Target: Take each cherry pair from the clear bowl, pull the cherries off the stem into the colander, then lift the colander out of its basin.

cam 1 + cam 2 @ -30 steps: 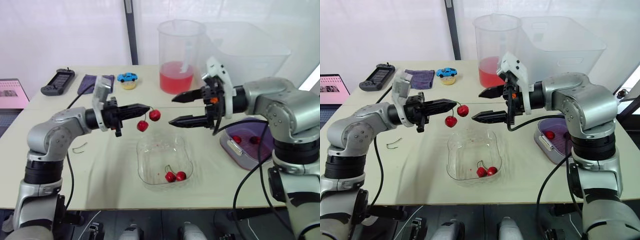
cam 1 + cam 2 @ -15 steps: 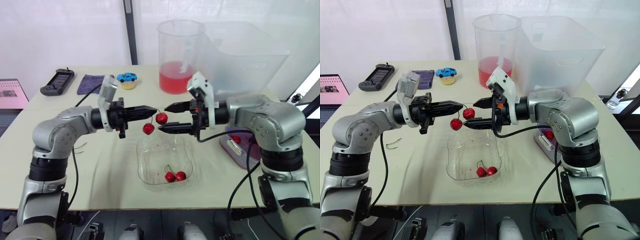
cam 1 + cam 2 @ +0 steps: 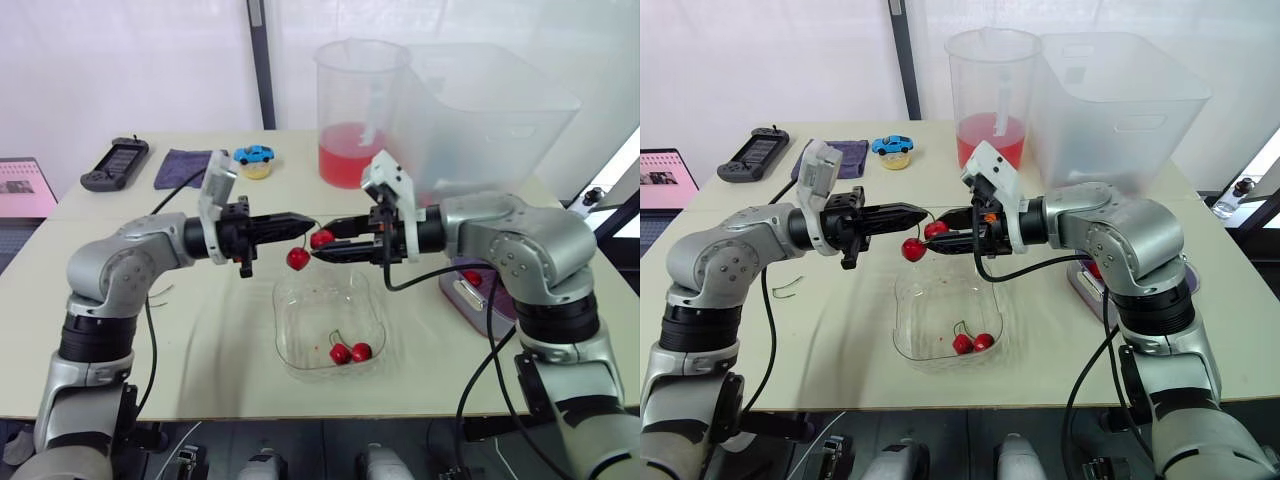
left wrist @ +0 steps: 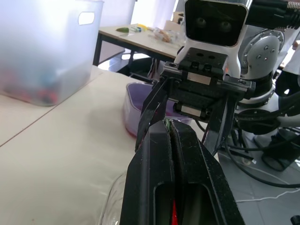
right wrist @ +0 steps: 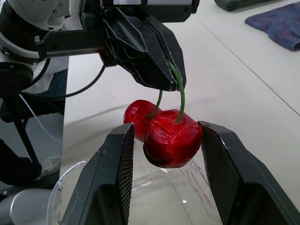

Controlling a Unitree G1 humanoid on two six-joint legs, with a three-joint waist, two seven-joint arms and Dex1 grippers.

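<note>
Cherry pair (image 5: 171, 136) above the bowl (image 3: 300, 345): glossy deep red, thin green stems. Bowl was clear, flecked with pink-red specks. Two more red cherries (image 3: 351, 352) lay inside it, also with green stems.

Left gripper (image 3: 306, 221) and right gripper (image 3: 320, 241) were black, the right one with a small orange spot. Arms were silver-grey with white mounts.

Behind the bowl: clear jug (image 3: 360, 80) with pink-red liquid, and a frosted white tub (image 3: 500, 110).

Right of the bowl: purple basin (image 3: 478, 312).

Behind and left of the bowl: blue toy car (image 3: 255, 154) on a pale yellow base, dark purple cloth (image 3: 180, 166), black remote (image 3: 116, 164).

Table (image 3: 200, 340) was plain cream.
</note>
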